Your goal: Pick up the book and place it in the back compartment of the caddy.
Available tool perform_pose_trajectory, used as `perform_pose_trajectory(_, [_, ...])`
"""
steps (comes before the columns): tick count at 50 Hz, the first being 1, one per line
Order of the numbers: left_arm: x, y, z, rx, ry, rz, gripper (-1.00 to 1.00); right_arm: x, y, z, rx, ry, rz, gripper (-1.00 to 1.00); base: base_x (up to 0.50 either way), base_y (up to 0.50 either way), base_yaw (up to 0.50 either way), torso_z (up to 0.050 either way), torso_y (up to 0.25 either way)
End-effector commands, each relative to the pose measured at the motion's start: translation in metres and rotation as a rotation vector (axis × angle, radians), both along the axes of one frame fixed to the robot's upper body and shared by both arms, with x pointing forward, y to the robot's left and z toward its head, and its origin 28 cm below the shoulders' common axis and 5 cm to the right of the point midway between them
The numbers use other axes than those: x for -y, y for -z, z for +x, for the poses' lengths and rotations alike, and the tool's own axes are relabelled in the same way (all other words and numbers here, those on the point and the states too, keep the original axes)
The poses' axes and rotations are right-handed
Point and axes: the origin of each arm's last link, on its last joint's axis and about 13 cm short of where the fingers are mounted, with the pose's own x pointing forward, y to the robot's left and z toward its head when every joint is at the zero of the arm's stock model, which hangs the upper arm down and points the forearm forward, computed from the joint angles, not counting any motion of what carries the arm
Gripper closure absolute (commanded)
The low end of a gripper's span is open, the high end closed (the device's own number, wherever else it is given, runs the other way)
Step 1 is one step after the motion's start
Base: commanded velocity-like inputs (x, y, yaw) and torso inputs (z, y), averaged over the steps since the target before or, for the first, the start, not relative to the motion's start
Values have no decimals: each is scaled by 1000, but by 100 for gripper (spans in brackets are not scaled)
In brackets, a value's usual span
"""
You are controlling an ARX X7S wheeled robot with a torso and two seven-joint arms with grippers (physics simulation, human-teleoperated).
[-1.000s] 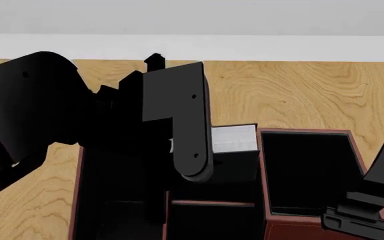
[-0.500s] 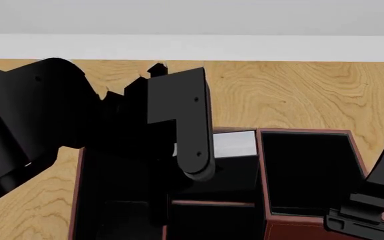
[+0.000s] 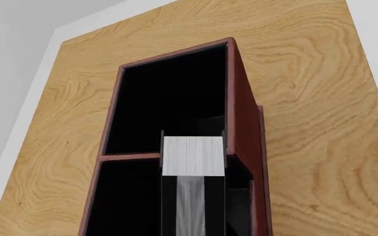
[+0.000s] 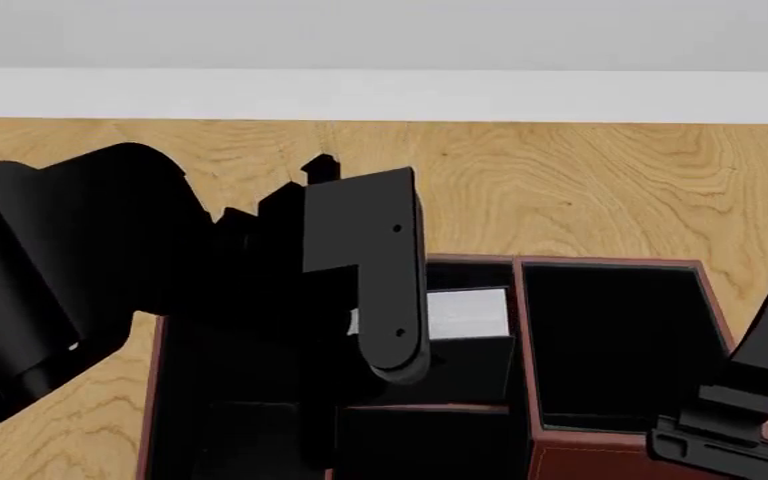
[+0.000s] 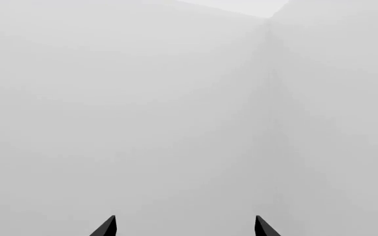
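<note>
Over the caddy's point(image 4: 707, 290) far middle compartment | left gripper point(image 4: 391, 335) pinches the book point(image 4: 467, 314) upright, partly lowered inside | right gripper point(image 5: 183, 227) idle at near right, jaws spread, empty | left to do: lower, release

Rendered simulation room, bare and without domestic or workshop detail. Shown by flat pale grey walls point(image 5: 175, 98) meeting in a plain corner ahead of the right claw point(image 5: 185, 227), a uniform light-wood tabletop point(image 3: 307, 73) under the left claw with repeating grain, and a white band point(image 4: 491, 95) along the table's far edge. Evenly lit surfaces throughout.
</note>
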Motion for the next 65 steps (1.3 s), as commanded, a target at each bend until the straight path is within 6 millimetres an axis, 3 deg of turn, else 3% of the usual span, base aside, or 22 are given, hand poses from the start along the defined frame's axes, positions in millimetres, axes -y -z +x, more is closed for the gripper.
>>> perform_pose_trajectory(1, [0, -1, 3, 25, -15, -17, 100, 0, 1, 2, -5, -1, -1, -100, 0, 0, 0, 0, 0])
perform_pose_trajectory(24, [0, 13, 5, -2, -13, -16, 100, 0, 3, 3, -13, -2, -1, -100, 0, 0, 0, 0, 1])
perform_pose_trajectory(47, [2, 14, -11, -15, 18, -15, 100, 0, 3, 3, -9, -8, 1, -100, 0, 0, 0, 0, 1])
perform_pose_trajectory(65, [2, 31, -11, -48, 10, 5, 100, 0, 3, 5, -11, -14, 1, -100, 0, 0, 0, 0, 1])
